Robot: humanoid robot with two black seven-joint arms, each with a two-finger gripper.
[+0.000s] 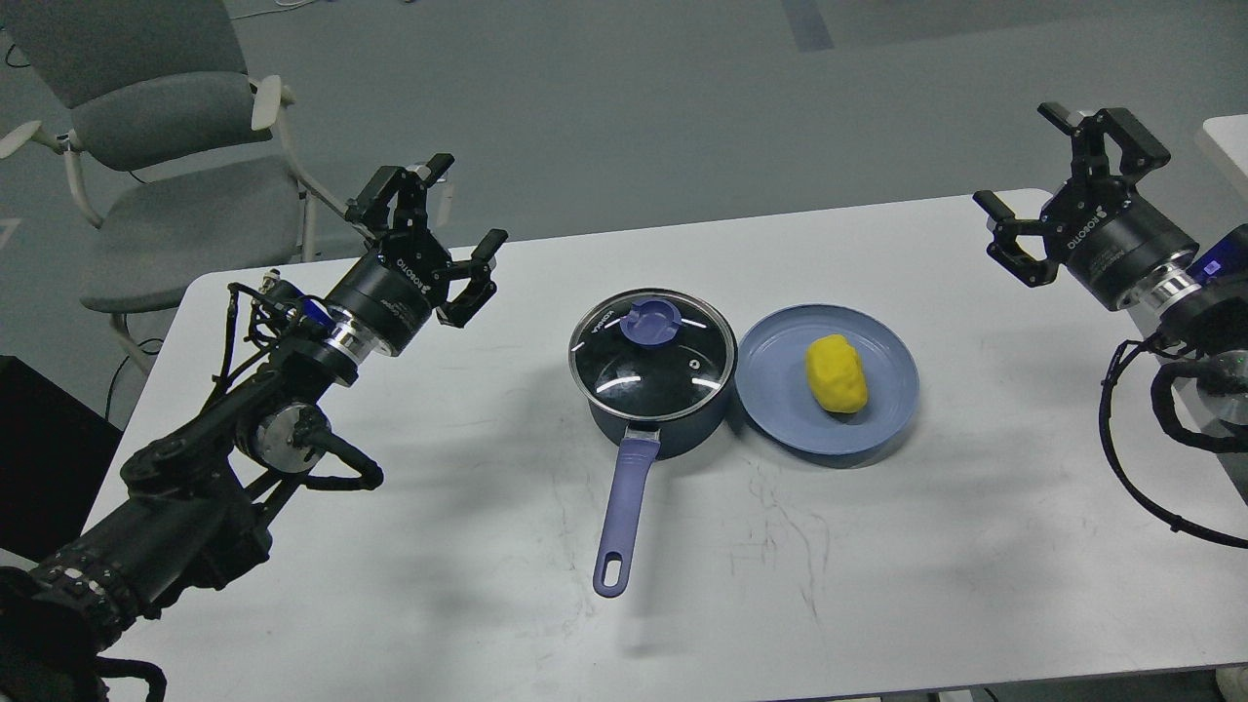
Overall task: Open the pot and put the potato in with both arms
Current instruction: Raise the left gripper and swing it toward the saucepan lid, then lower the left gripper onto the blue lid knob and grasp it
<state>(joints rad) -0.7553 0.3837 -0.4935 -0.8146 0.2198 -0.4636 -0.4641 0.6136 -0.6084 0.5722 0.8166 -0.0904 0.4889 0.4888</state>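
On the scuffed white table (877,585), the lidded pot (651,409) is sitting beside a blue plate (780,409) holding the potato (837,373), while both ROBOTIQ-lettered grippers, left (441,216) and right (1058,161), are hovering spread apart.

Shallow round blue plate (780,409) is set on white scuffed table (877,565); grey padded chair w/ armrests (166,185) is seen behind, far left.

On the white desk (390,546) the lidded pot (651,390) sits touching the blue plate (780,409) holding the potato (837,373), both grippers' jaws spread wide, left (437,232) and right (1058,166)
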